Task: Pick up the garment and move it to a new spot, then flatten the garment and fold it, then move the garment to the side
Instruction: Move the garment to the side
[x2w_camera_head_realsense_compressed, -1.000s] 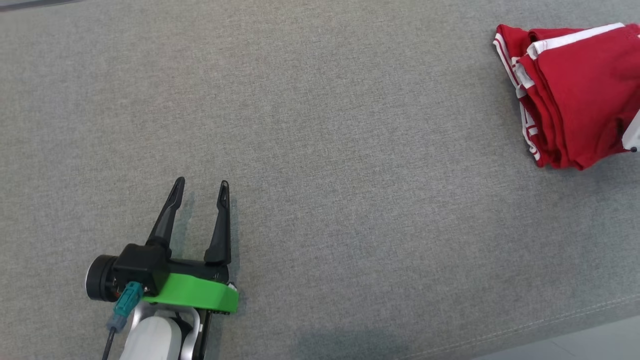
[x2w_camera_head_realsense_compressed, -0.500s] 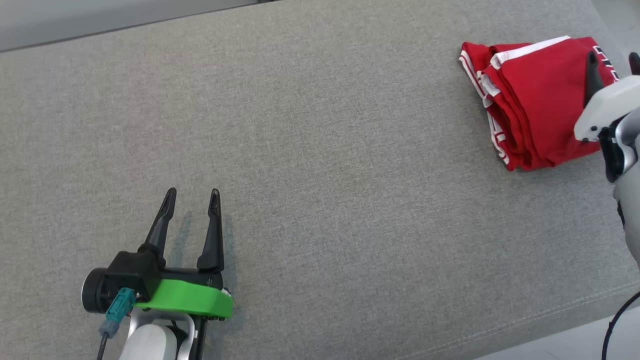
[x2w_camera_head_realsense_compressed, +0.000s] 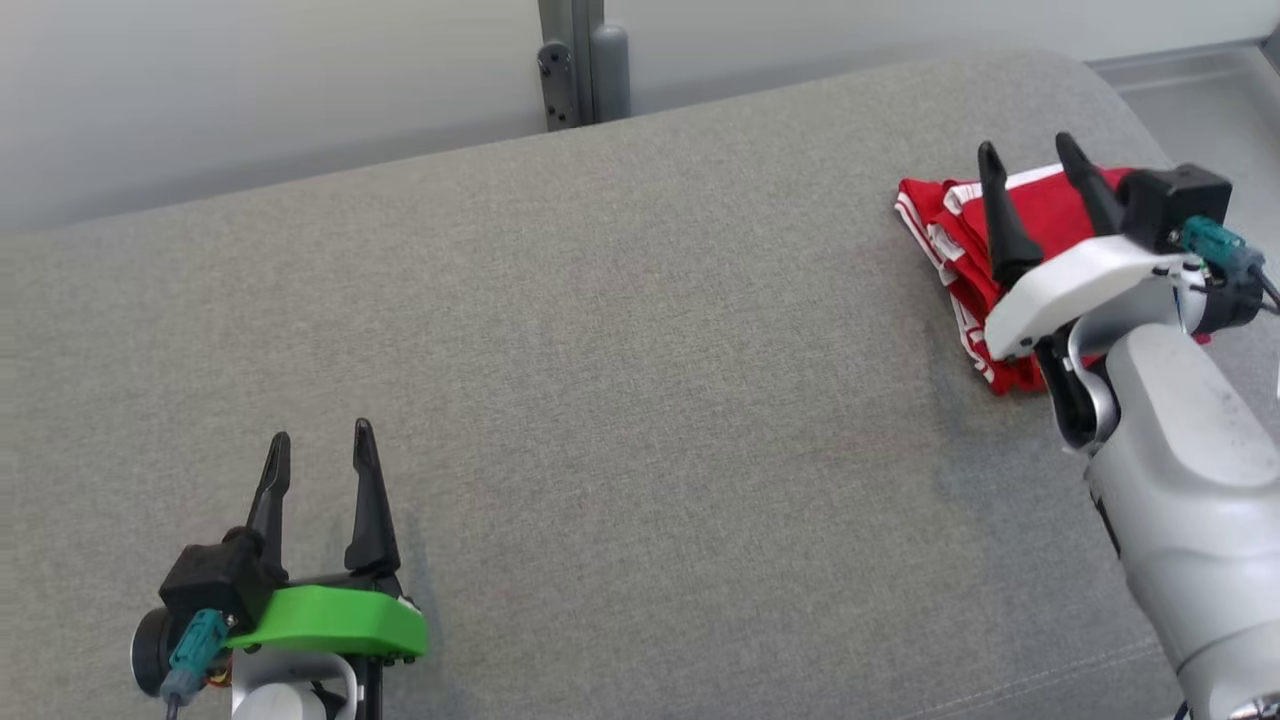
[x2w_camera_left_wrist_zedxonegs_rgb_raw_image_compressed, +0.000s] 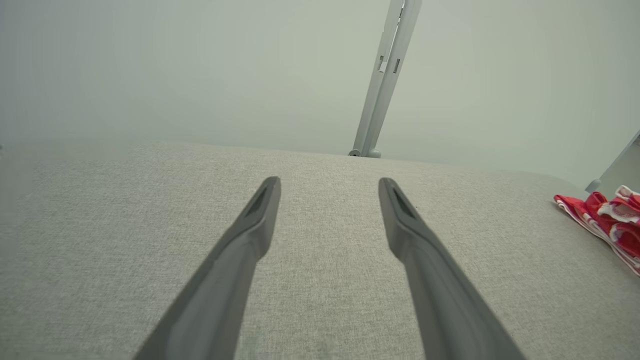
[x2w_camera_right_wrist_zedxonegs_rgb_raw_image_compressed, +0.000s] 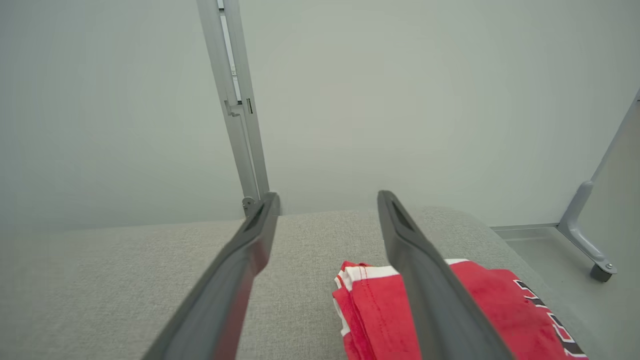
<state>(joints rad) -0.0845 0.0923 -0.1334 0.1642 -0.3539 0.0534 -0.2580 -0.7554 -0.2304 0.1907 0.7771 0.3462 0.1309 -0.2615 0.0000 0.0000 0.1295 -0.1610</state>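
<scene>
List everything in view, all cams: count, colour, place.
garment: one, red with white trim, folded, far right end of the padded surface
padded surface: one, grey fabric, spans the head view
metal post: one, grey, upright behind the surface's far edge
frame leg: one, grey, on the floor beyond the surface's right end
wall: pale, behind
left gripper: dark fingers, green mount, lower left, open
right gripper: dark fingers, white mount, over the garment, open
right forearm: pale grey, lower right
</scene>
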